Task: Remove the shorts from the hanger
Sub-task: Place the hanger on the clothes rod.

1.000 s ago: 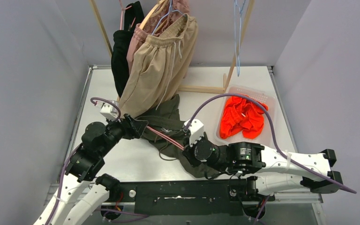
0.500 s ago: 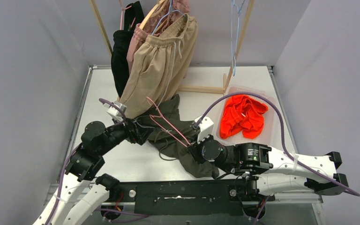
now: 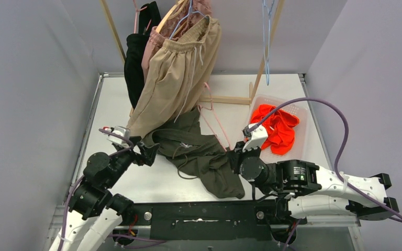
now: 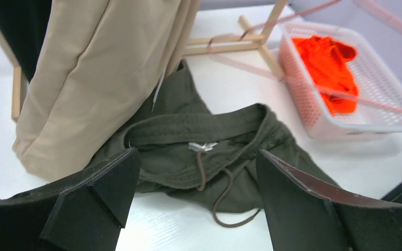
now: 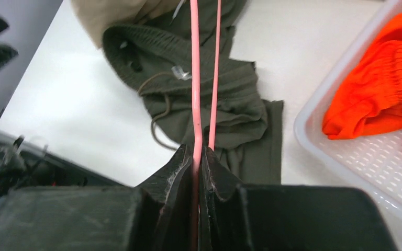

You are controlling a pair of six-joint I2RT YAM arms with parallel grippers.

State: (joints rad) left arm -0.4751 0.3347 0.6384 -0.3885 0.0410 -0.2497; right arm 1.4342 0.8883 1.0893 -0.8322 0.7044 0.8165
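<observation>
Lower left, the left hand just popped wide open. The right hand is clamped on the pink hanger and has pulled it clear - so the olive shorts lie loose mid-frame on the desk. Putting the empty hanger away is next.

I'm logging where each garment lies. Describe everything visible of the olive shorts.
The olive shorts lie crumpled mid-way across the white table, off any hanger. They are of soft matte fabric, with a gathered waistband facing up, a small white label inside and a brown drawstring trailing loose. The hem of the hanging beige shorts overlaps their far edge. Nothing grips them.
</observation>
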